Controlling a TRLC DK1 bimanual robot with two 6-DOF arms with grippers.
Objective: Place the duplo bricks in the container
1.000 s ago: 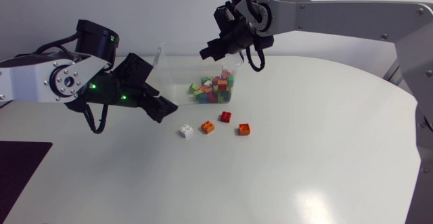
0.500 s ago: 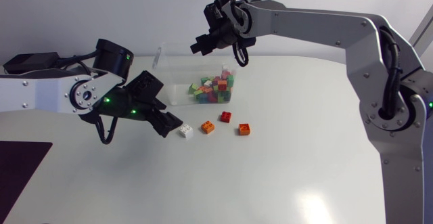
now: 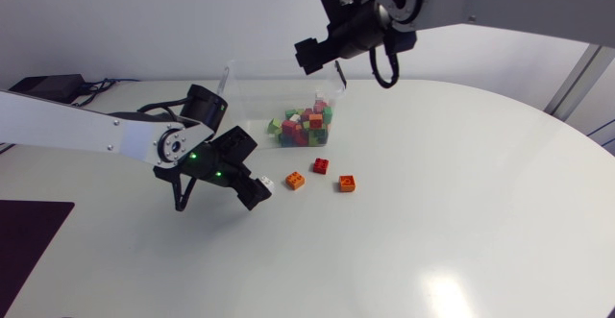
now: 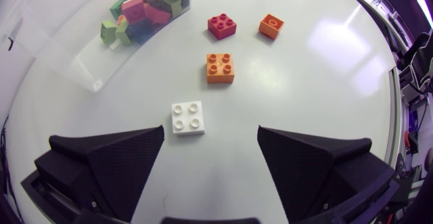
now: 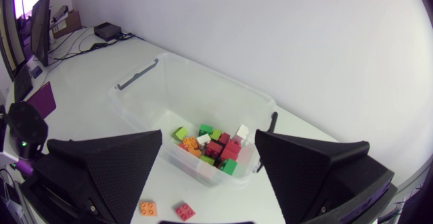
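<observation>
The white brick (image 4: 187,118) lies studs-up toward the table's (image 3: 432,212) far edge, near the container (image 3: 252,107), just ahead of the left gripper (image 4: 210,130), which is spread wide. Light, rigid and smooth, it likely wants a pinch across opposite flat sides. The right gripper (image 5: 209,135) hangs wide above the container.

a white brick (image 4: 187,118), red brick (image 4: 222,26) and one orange brick (image 4: 220,68) lie studs-up and another orange brick upside down beside the clear container (image 5: 152,105) of mixed bricks (image 4: 145,11).

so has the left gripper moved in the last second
Yes: the left gripper has come down to the white brick, which has stayed put.
</observation>
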